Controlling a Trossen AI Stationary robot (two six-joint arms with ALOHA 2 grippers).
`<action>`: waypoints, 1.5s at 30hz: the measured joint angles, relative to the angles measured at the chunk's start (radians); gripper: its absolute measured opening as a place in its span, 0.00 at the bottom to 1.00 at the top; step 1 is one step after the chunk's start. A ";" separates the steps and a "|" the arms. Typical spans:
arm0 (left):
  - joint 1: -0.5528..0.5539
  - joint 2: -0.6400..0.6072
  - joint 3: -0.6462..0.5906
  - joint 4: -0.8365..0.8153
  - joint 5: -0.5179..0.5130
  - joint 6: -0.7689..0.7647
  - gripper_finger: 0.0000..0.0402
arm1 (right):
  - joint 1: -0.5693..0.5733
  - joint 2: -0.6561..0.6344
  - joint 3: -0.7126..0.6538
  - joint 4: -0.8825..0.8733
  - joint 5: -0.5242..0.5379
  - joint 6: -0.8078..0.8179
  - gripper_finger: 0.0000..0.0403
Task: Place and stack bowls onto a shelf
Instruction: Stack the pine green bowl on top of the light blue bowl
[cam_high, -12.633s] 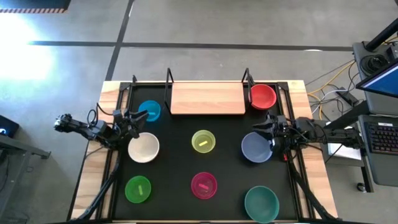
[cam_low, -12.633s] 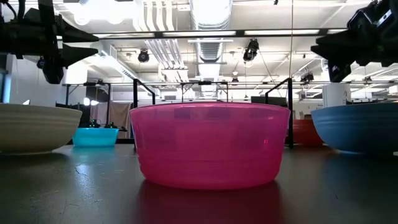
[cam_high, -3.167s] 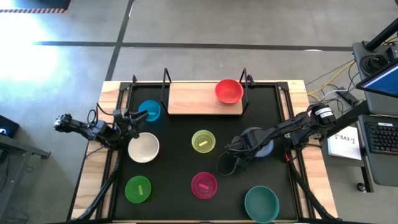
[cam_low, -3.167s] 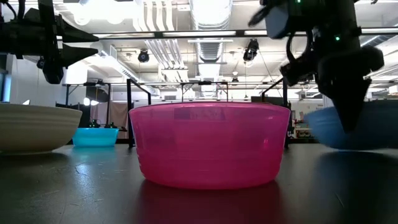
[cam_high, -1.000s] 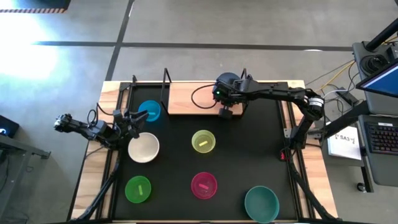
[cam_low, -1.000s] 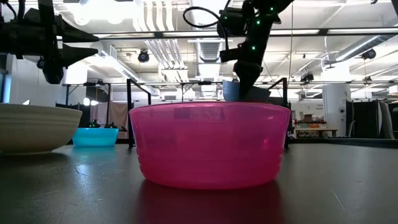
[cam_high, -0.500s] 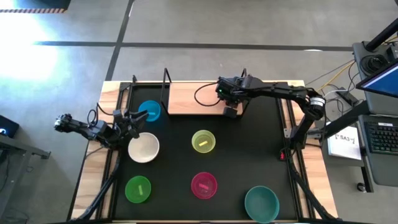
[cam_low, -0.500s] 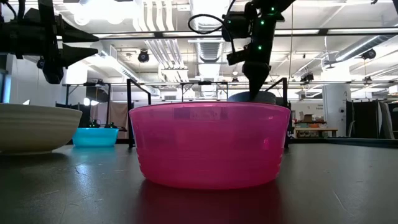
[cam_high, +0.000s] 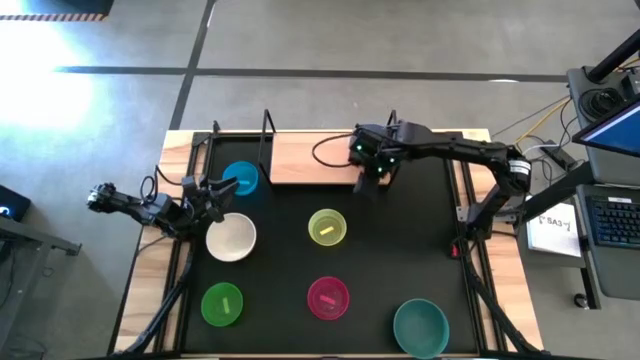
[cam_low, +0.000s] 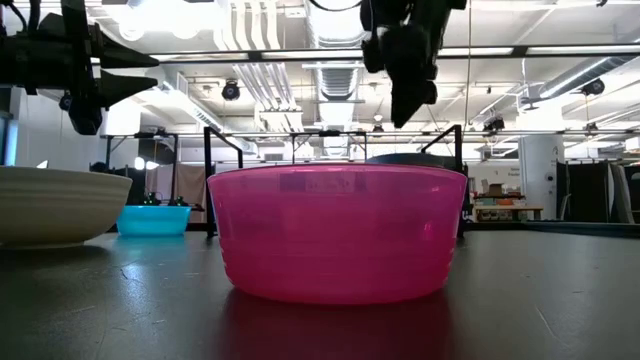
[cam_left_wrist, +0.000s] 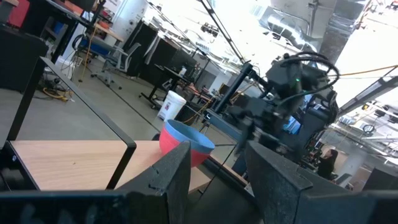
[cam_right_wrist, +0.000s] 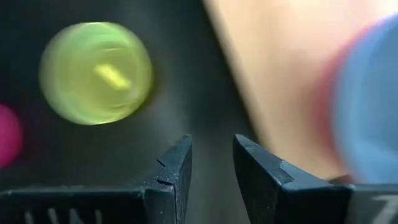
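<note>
On the right end of the wooden shelf (cam_high: 310, 160) the grey-blue bowl (cam_left_wrist: 189, 135) sits nested in the red bowl (cam_left_wrist: 180, 149); my right arm hides both in the high view. My right gripper (cam_right_wrist: 212, 152) hangs open above the shelf's near edge, pointing steeply down, clear of the stack (cam_right_wrist: 367, 106). On the black mat rest the blue (cam_high: 240, 178), white (cam_high: 231, 238), yellow (cam_high: 327, 227), green (cam_high: 222, 304), magenta (cam_high: 328, 297) and teal (cam_high: 420, 327) bowls. My left gripper (cam_high: 220, 190) waits open at the table's left, between the blue and white bowls.
Thin black uprights (cam_high: 268, 135) stand at the shelf's ends. The black mat (cam_high: 400, 250) has bare room on its right half, between the yellow and teal bowls. In the low view the magenta bowl (cam_low: 338, 230) fills the foreground.
My right gripper has set the grey-blue bowl down into the red bowl on the shelf and let go of it. It has then risen, drawn back a little toward the table's near edge and tipped to point more steeply down. The bowl stays on the stack.
</note>
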 joint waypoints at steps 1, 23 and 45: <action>0.000 0.000 0.000 0.000 0.000 0.000 0.34 | 0.017 0.000 0.000 -0.003 -0.024 0.026 0.26; 0.000 0.000 0.000 0.000 0.000 0.000 0.34 | 0.731 0.006 -0.033 -0.136 0.078 1.108 0.27; 0.000 0.003 0.000 -0.001 0.000 0.000 0.34 | 1.054 0.170 -0.095 0.231 0.013 1.641 0.27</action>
